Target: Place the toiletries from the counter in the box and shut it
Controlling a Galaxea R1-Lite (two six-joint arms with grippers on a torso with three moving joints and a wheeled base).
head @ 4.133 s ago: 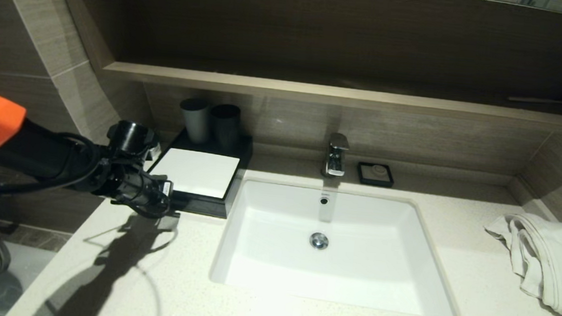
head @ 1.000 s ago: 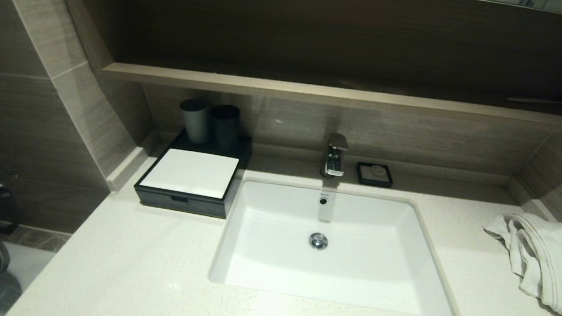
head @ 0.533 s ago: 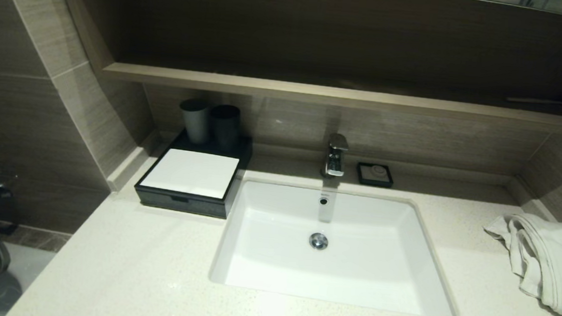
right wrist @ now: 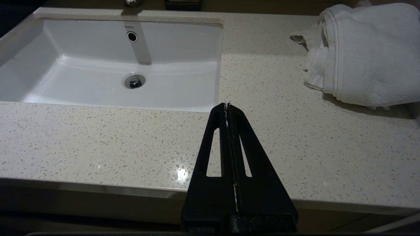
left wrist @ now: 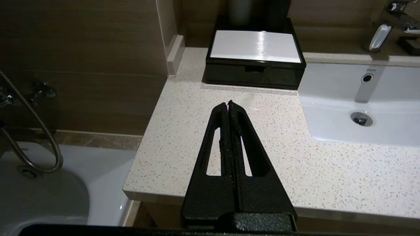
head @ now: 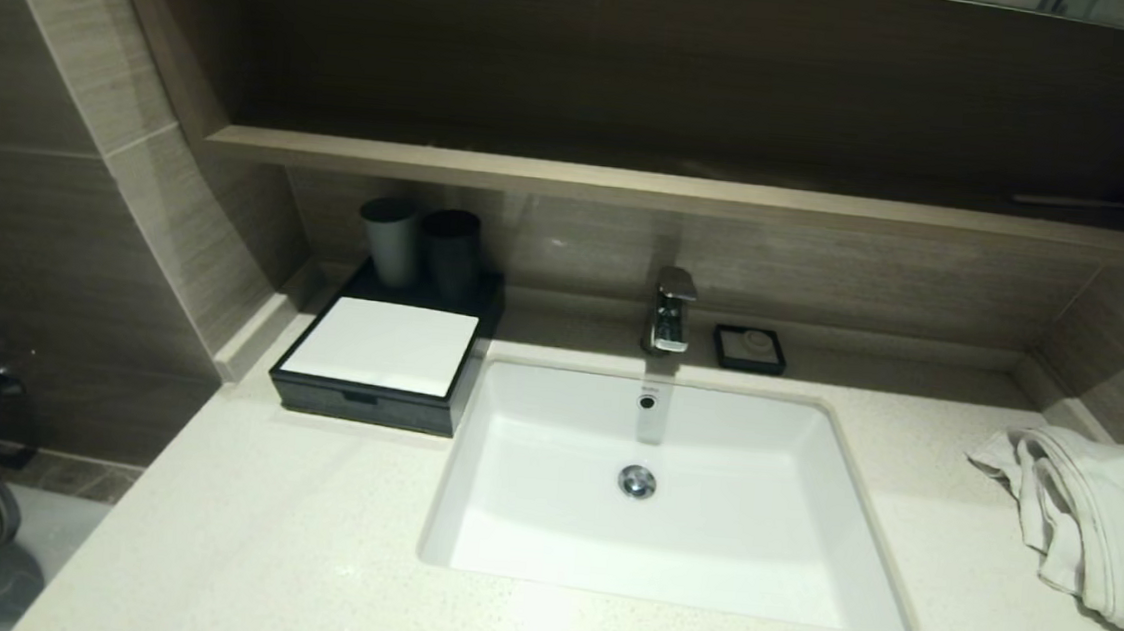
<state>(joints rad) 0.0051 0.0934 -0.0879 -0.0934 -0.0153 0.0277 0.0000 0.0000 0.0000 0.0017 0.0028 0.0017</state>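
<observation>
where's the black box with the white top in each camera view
Head view: box at the counter's back left, beside the sink.
Left wrist view: box beyond the shut left gripper.
Right wrist view: not in it.
Shared landmark: the sink drain.

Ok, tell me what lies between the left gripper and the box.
Only bare speckled counter. In the left wrist view the left gripper, shut, points at the box with its drawer closed, and no sachet lies on the stretch between them.

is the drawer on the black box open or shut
Shut: the drawer front sits flush with the box front in the head and left wrist views.
</observation>
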